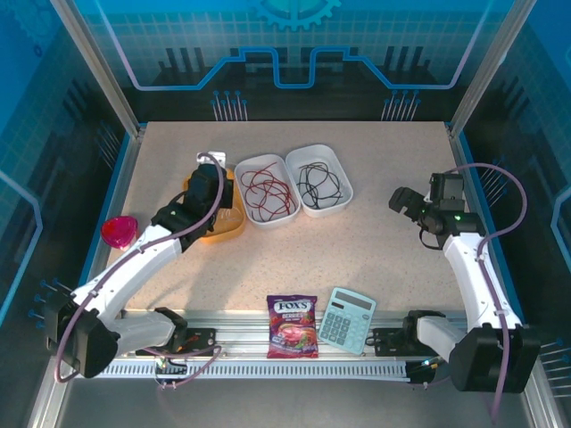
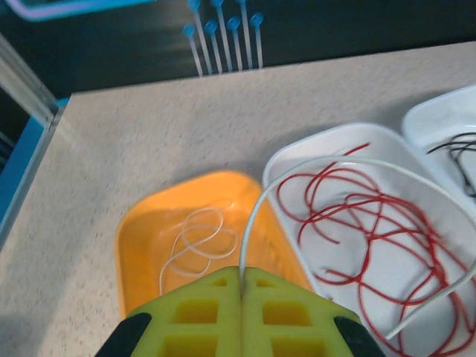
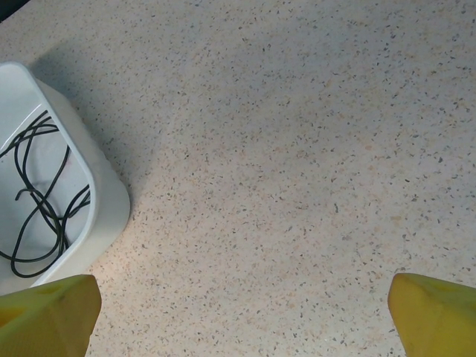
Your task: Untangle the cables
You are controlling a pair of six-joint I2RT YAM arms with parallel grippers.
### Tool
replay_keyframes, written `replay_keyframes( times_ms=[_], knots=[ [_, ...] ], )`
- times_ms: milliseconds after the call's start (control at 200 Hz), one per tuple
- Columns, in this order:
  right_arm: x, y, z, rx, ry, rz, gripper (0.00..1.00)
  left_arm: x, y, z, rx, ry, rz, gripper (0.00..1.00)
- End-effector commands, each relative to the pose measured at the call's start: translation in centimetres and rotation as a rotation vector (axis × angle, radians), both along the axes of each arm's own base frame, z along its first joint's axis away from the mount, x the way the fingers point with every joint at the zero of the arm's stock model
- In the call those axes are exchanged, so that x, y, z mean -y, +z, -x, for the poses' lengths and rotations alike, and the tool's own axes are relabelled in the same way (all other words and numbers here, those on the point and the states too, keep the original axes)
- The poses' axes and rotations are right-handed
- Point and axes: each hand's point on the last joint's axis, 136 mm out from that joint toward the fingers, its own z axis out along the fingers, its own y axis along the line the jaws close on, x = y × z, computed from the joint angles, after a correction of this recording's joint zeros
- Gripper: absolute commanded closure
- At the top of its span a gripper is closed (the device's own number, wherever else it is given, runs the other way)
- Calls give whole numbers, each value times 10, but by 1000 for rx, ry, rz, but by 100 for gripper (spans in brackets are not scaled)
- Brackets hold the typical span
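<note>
While the left pincer [image 2: 240, 286] is pinched shut on one whitish cable [image 2: 320, 160], that cable arcs up from the fingers and out over the white tray [image 2: 335, 134] of red cables [image 2: 357, 216]. It loops out of frame at the right and back in, its far end showing low on the right. Whether it passes under any red strand: cannot tell. The pincer sits above the near end of the orange tray [image 2: 130, 245], where more whitish cable [image 2: 197, 245] lies in loose loops.

Step in hand, as judged: free the held cable from the red ones and lay it in the orange tray.
- Lift slow and straight until the trailing end hangs clear.
- Watch for red loops rising with it; pause if they do.
- Carry it over the orange tray's middle and lower it.
- Let go only once most of the length is inside the wall.

Right pincer [image 3: 242, 297] hovers over bare bench [image 3: 297, 149], fingers spread wide, holding nothing. It is beside the second white tray [image 3: 104, 201], which holds black cables [image 1: 319, 185]. It could steady the red tray if that drags.

Count:
- Trays: three, one orange and two white.
- Cable colours: three, one to each tray.
- Strands per pile: too tangled to count, apart from the single held one.
- Near edge: one FOX'S sweets bag [image 1: 292, 326], one calculator [image 1: 346, 319].
- Left edge: one pink object [image 1: 119, 230].
</note>
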Motion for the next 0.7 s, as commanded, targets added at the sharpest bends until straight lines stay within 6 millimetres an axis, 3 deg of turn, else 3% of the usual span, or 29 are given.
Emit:
replay_keyframes(
  times_ms=[0,205,315,440,585,695],
  knots=[
    [-8,-4,-4,2,29,-2,0,-6,-18,2,-19,26,129,100],
    [-12,-4,-6,-4,45,8,0,-35,-65,-4,-106,154,210,98],
    [-10,-3,-5,-1,46,29,0,-46,-84,-4,-153,210,218,77],
    [-6,2,-5,27,46,56,0,-49,-89,-2,-168,231,227,43],
    [2,9,-1,55,16,100,0,-52,-76,7,-139,237,248,29],
    [9,7,4,75,1,139,0,-63,-60,20,-75,269,244,6]
  ],
)
